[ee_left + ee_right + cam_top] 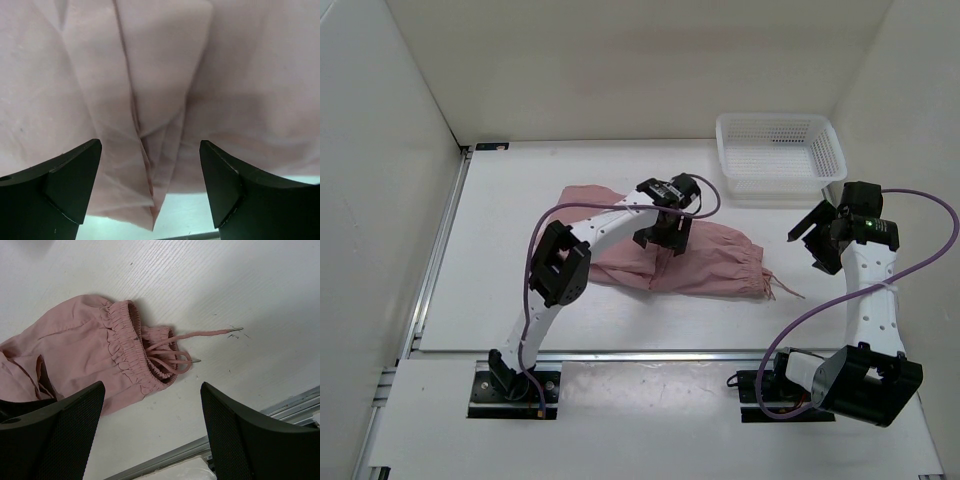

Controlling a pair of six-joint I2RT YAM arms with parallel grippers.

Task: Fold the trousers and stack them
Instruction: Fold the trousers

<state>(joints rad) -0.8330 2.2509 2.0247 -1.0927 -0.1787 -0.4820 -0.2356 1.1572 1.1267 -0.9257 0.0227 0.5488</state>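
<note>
The dusty-pink trousers (710, 268) lie folded lengthwise across the middle of the table, waistband end to the right with loose drawstrings (785, 285). My left gripper (663, 232) hovers open just above the middle of the trousers; its view shows pink folds (160, 100) between the open fingers and a cloth edge over the table. My right gripper (817, 240) is open and empty, raised to the right of the waistband. Its view shows the gathered elastic waistband (131, 347) and drawstrings (195, 335).
A white plastic mesh basket (778, 155) stands at the back right, just beyond my right gripper. White walls enclose the table on the left, back and right. A metal rail (650, 355) runs along the near edge.
</note>
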